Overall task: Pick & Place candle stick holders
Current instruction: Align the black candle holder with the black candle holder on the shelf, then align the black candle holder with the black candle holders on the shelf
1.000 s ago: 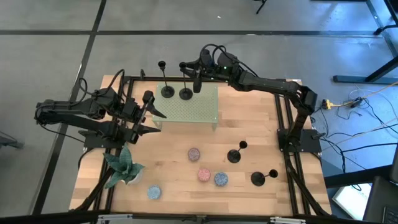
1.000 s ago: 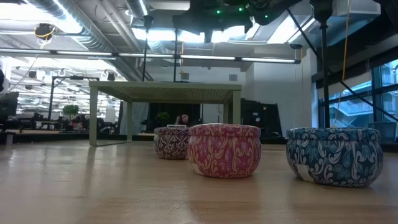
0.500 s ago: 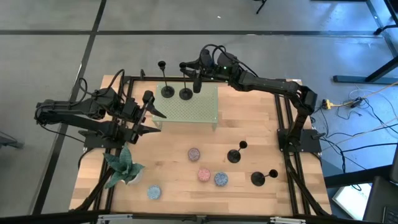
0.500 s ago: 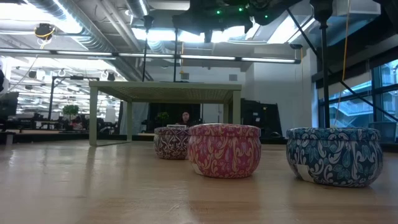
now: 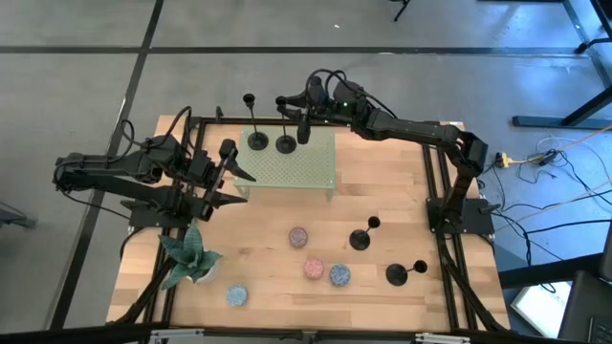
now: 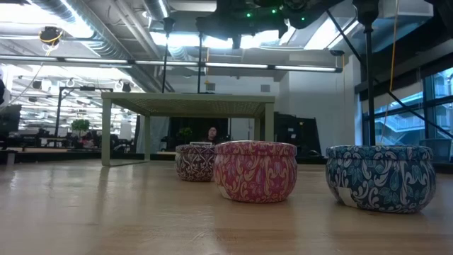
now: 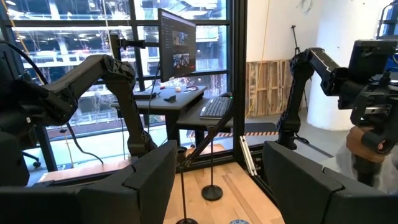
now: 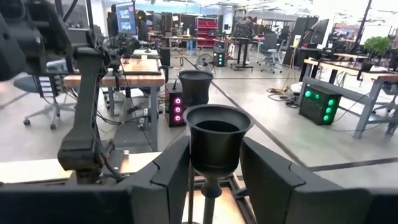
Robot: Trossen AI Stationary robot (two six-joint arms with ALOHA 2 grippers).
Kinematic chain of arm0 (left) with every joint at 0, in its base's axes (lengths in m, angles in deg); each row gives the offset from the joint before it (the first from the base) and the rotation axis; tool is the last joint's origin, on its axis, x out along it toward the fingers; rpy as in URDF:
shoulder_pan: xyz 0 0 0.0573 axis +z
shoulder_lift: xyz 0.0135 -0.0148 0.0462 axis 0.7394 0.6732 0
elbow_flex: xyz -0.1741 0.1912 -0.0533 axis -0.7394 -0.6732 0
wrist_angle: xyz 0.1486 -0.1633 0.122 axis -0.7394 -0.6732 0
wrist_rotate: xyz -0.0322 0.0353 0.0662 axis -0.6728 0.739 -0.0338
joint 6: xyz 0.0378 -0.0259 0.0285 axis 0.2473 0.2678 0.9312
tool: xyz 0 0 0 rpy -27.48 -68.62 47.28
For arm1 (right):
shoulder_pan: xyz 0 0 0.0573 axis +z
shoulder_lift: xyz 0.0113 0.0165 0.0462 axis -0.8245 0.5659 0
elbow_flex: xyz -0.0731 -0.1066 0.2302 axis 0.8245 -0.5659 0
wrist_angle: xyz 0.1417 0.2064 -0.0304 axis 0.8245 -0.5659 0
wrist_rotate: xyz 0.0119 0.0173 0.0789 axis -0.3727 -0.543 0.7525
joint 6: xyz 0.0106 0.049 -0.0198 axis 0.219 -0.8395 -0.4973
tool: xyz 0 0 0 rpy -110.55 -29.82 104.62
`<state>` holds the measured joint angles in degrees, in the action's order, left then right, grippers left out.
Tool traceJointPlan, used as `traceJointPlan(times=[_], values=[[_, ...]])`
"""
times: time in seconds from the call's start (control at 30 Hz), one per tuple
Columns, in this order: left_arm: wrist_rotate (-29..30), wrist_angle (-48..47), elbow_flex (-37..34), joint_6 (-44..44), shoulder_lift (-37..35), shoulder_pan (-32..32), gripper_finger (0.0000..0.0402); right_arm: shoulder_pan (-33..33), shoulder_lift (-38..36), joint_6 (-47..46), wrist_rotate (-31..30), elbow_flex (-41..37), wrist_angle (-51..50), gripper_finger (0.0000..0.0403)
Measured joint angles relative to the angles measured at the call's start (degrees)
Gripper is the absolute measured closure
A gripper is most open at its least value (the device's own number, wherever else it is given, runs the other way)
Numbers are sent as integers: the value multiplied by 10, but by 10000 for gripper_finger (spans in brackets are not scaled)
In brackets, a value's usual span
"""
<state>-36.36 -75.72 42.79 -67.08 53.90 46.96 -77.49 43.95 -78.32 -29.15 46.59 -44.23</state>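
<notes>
My right wrist view cuts off the nearer candle stick holder [image 8: 217, 140] below its stem, so its base is hidden. From bench height, both holders on the green rack [image 6: 187, 105] show as dark stems rising above it.

Four slim black candle stick holders, all upright. Two on the green perforated stand [image 5: 296, 167], side by side near its far edge [image 5: 258, 140] [image 5: 285, 143]. Two on the table [image 5: 268, 248] near its right edge [image 5: 360, 239] [image 5: 396, 275], well apart from the stand.
</notes>
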Motion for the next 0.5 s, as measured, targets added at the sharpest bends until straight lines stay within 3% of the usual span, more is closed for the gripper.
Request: traceJointPlan(times=[0.17,0.5], values=[[0,0,0,0,0,0,167,0,0,10,0,0,0,242],[0,0,0,0,0,0,167,0,0,9,0,0,-1,148]])
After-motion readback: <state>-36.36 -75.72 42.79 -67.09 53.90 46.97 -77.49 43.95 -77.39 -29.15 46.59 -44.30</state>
